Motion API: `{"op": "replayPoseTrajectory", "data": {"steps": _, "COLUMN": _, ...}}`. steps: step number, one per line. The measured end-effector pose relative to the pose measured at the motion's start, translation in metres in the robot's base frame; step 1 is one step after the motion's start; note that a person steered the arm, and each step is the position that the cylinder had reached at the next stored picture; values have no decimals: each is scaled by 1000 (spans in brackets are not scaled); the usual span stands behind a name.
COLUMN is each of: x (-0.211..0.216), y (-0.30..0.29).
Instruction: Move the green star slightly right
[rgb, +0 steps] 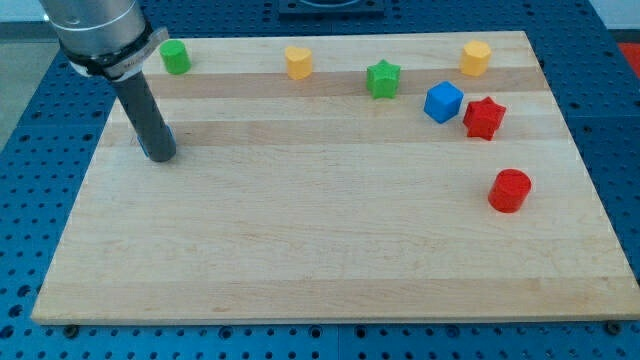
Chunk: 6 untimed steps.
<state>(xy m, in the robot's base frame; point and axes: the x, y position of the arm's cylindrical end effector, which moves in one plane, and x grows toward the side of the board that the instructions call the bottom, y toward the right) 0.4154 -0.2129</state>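
Note:
The green star (383, 79) lies near the top of the wooden board (320, 250), a little right of centre. My tip (160, 156) rests on the board at the view's left, far to the left of the star and slightly below it. A small sliver of blue shows just behind the rod near the tip; its shape is hidden. No block touches the tip that I can see.
A green block (176, 57) sits top left, a yellow block (299, 62) left of the star, another yellow block (476, 58) top right. A blue cube (443, 102) and red star (484, 118) lie right of the green star. A red cylinder (510, 190) is lower right.

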Motion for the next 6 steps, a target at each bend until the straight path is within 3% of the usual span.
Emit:
{"op": "replayPoseTrajectory", "data": {"steps": 1, "x": -2, "y": 10}}
{"op": "replayPoseTrajectory", "data": {"steps": 2, "x": -15, "y": 75}}
{"op": "replayPoseTrajectory", "data": {"steps": 6, "x": -135, "y": 219}}
